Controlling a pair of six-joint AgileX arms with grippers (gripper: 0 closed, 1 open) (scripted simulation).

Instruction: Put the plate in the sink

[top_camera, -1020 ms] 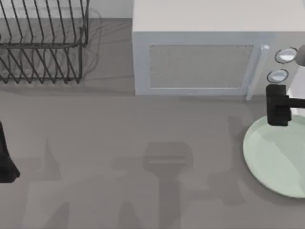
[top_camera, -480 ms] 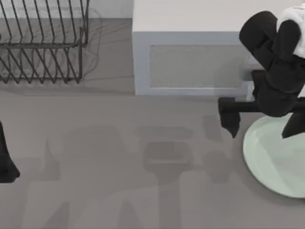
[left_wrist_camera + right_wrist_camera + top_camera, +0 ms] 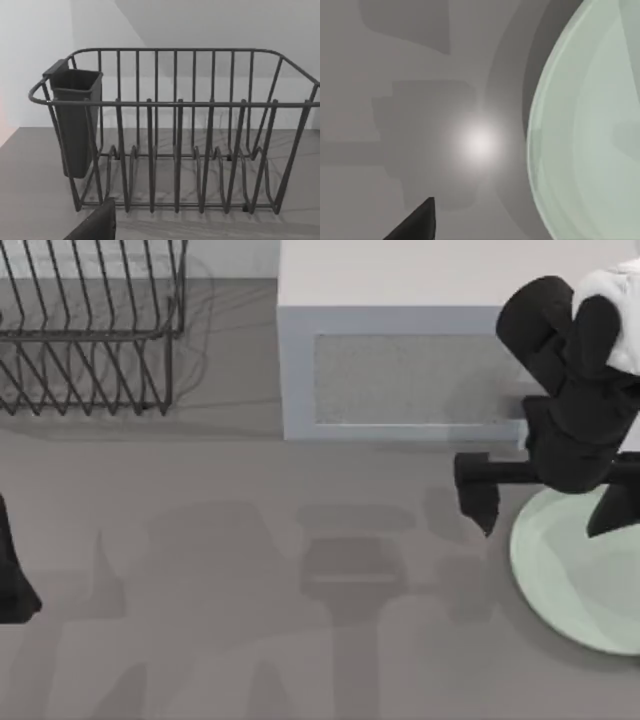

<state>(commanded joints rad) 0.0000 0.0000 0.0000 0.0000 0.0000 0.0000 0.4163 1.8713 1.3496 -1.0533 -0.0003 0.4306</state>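
**Top view.** Grey counter (image 3: pixel 250 640) seen from above. Pale mint-green plate (image 3: pixel 570 580) lying flat on the counter at the right edge, partly cut off by the frame, in front of the microwave (image 3: pixel 400 350) that stands at the back. Right arm reaching in from the upper right, its dark bulk over the microwave's right end and the plate's far rim. Right tool (image 3: pixel 478 490) spanning the plate's left rim, one finger over bare counter just beside it and the other over the plate, nothing held; fingers open. Wire dish rack (image 3: pixel 90 330) at the back left, well apart from the plate. Left arm parked at the left edge of the counter, a dark part of the left tool (image 3: pixel 12 570) in sight; opening cannot be told. Soft arm shadows across the middle of the counter.

**Left wrist view.** Dish rack (image 3: pixel 175 135) upright on the counter, facing the camera, slots vacant. Dark cutlery cup (image 3: pixel 75 120) hung on one end of the rack. Dark tip of the left tool (image 3: pixel 97 225) at the picture's edge, clear of the rack.

**Right wrist view.** Curved rim and shallow well of the plate (image 3: pixel 590 130) resting on the counter (image 3: pixel 380 60). One dark fingertip of the right tool (image 3: pixel 417 222) over bare counter beside the plate, not touching it. Bright glare spot on the counter near the rim.
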